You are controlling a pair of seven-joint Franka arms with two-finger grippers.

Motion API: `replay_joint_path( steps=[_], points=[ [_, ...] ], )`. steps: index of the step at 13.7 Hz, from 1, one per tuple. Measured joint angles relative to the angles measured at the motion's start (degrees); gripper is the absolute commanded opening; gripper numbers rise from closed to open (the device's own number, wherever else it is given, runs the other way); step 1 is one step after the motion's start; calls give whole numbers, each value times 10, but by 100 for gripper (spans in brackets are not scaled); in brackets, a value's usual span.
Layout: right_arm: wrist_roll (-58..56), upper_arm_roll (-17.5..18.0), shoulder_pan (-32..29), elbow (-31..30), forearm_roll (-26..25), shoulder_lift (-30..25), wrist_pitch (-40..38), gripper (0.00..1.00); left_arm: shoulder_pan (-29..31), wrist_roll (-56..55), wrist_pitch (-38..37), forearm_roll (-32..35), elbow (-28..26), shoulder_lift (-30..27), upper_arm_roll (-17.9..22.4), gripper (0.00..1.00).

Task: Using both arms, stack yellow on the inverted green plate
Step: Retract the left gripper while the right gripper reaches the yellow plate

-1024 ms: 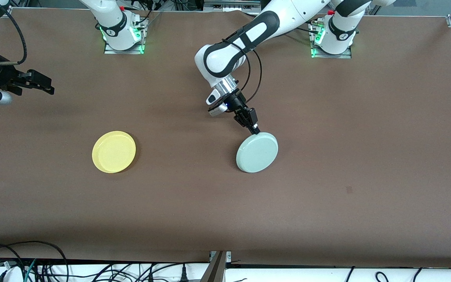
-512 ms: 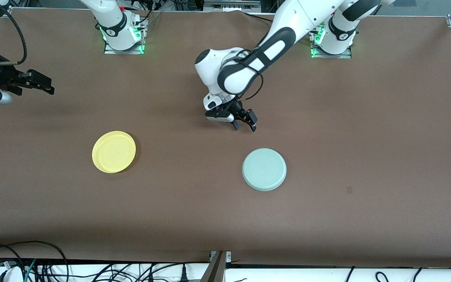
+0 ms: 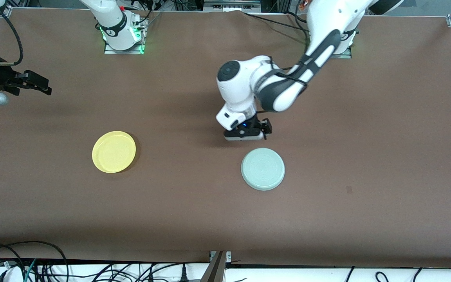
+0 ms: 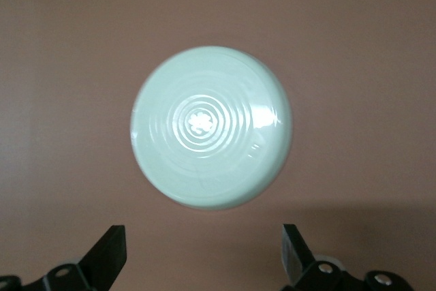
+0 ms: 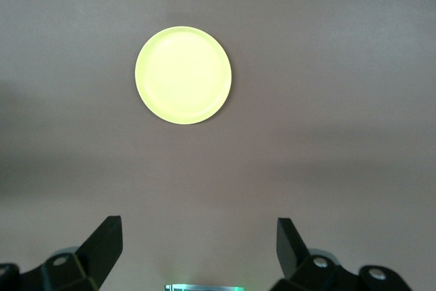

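Lying rim-up on the bench toward the right arm's end, the yellow plate looked light, stiff and slick, so its raised rim seemed the only sound place to pinch it. The green plate sat inverted, well apart from it toward the left arm's end, its ringed underside showing. Just above it hung the left gripper, fingers spread and empty. The right gripper waited over the bench edge, fingers wide apart too. Neither rim's underside could be made out, and the right arm was cut off.
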Motion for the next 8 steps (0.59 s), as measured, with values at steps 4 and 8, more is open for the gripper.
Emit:
replay_joint_path(
  steps=[4, 8],
  points=[
    [0, -12, -1, 0, 0, 20, 24, 100, 110, 139, 16, -162, 2, -49, 7, 100],
    [0, -13, -1, 0, -8, 57, 57, 100, 188, 261, 7, -283, -1, -104, 61, 100]
  ],
)
